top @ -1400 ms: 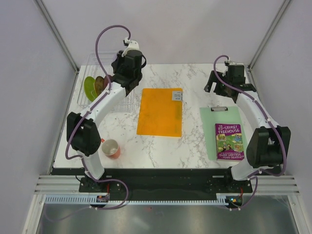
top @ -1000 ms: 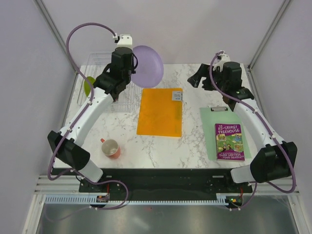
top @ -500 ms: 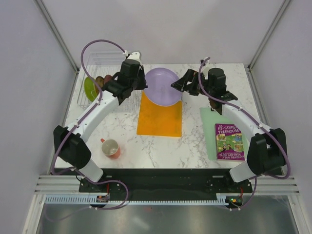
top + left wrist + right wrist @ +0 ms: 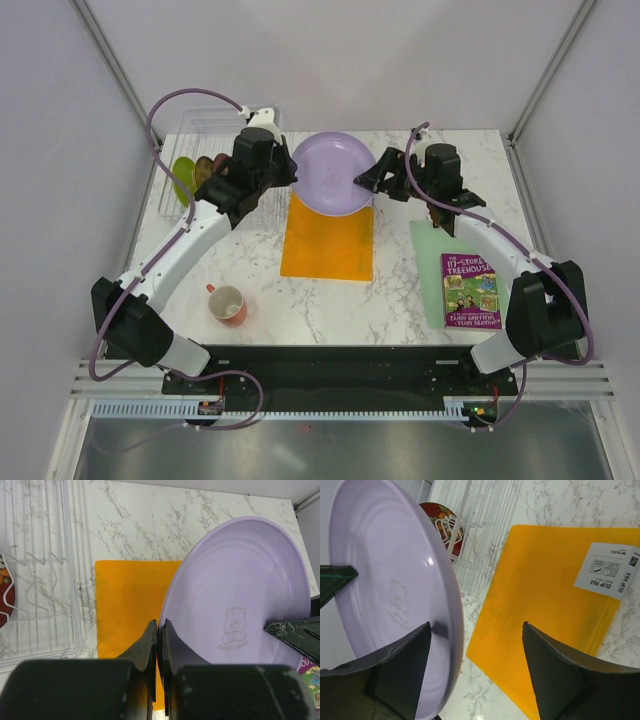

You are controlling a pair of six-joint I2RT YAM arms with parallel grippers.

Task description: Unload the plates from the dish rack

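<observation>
- From above: my left end effector (image 4: pixel 280 172) is clenched on the left rim of the lavender plate (image 4: pixel 333 172). The plate hangs in the air over the far end of the orange folder (image 4: pixel 325 245), outside the dish rack (image 4: pixel 215 125).
- My right end effector (image 4: pixel 375 180) is released, with its fingers at the plate's right rim. I judge the step in hand to be a handover. To do it well, my right fingers should seat deep over the rim and grip firmly before my left lets go, with the plate kept level.
- The clear rack sits at the far left of the worktop (image 4: pixel 400 290). A lime green plate (image 4: pixel 183 180) stands on edge in it, with a darker patterned plate (image 4: pixel 205 172) just beside it. I cannot pick out a yellow one here.
- A red mug (image 4: pixel 228 304) stands upright near my left arm's base, well apart from the rack.
- Left wrist view: my two fingers are pressed together on the plate's near rim. The rack's wire dividers on the left are bare apart from a dark red sliver at the frame edge.
- Right wrist view: my fingers are spread wide and the plate's rim lies between them. I cannot tell whether either touches it. Beyond, the dark red plate stands among the rack's wires.
</observation>
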